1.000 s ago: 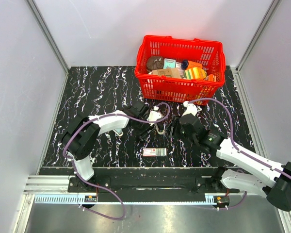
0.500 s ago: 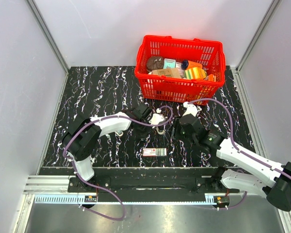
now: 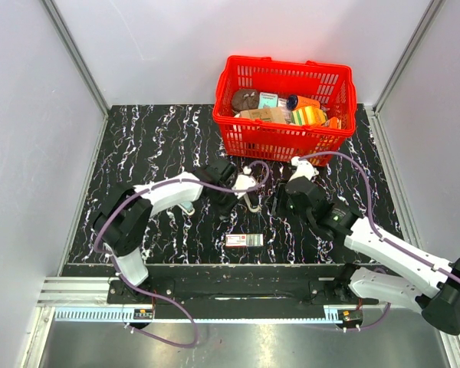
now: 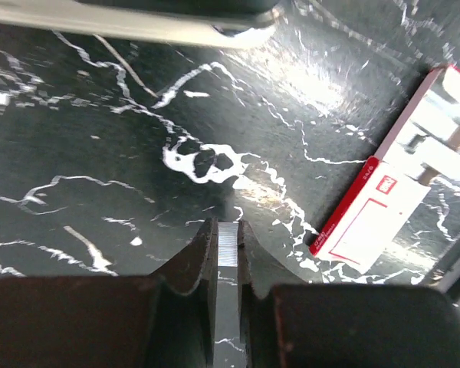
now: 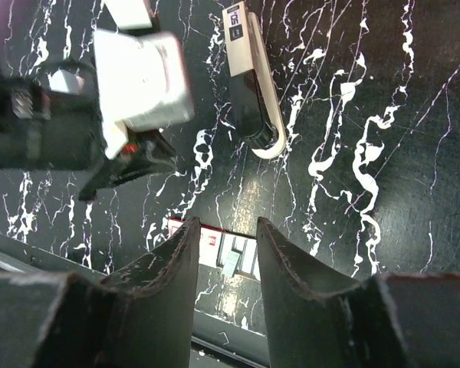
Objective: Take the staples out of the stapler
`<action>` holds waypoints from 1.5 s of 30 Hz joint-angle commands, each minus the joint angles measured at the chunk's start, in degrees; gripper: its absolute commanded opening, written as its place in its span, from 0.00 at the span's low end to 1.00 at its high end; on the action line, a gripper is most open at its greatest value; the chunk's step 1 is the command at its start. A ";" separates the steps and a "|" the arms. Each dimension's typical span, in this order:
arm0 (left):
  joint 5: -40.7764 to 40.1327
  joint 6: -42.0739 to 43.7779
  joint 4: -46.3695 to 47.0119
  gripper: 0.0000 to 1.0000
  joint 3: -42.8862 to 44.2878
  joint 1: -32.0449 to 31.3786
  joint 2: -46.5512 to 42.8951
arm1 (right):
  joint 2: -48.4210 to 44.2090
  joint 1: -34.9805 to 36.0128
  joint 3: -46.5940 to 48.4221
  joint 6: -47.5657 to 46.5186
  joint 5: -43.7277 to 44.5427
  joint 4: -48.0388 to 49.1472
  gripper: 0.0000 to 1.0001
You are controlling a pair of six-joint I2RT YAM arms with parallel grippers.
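Left wrist view: left gripper [image 4: 226, 230] pinching a silvery staple strip [image 4: 228, 257] low over the table, probably to set it beside the staple box [image 4: 368, 218]. Stapler [image 5: 253, 84] lies between the arms. Right gripper [image 5: 228, 226] spread, holding nothing.

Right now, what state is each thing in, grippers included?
Left gripper, shut on a staple strip.
Right gripper, open, holding nothing.
Stapler, lying on the table, ungripped.
Staple box, lying flat on the table, ungripped.
Red basket, upright, holding several items.
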 commanded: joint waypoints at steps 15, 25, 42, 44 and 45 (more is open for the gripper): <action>57.49 -65.66 48.80 0.05 9.95 23.91 -11.54 | 0.11 -0.55 9.48 -1.97 -14.53 19.61 0.62; 58.38 -114.89 105.33 0.06 3.51 24.27 -5.47 | 3.81 -0.99 13.79 -1.09 -19.19 29.37 0.70; 57.59 -113.65 103.04 0.06 0.35 23.65 -9.26 | 8.38 -4.33 16.51 2.95 -24.82 36.58 0.65; 57.59 -113.65 103.04 0.06 0.43 23.65 -9.26 | 8.73 -4.41 16.43 3.39 -25.26 37.02 0.62; 57.59 -113.74 103.04 0.06 0.61 23.57 -9.26 | 8.91 -4.50 16.25 3.65 -25.43 37.28 0.61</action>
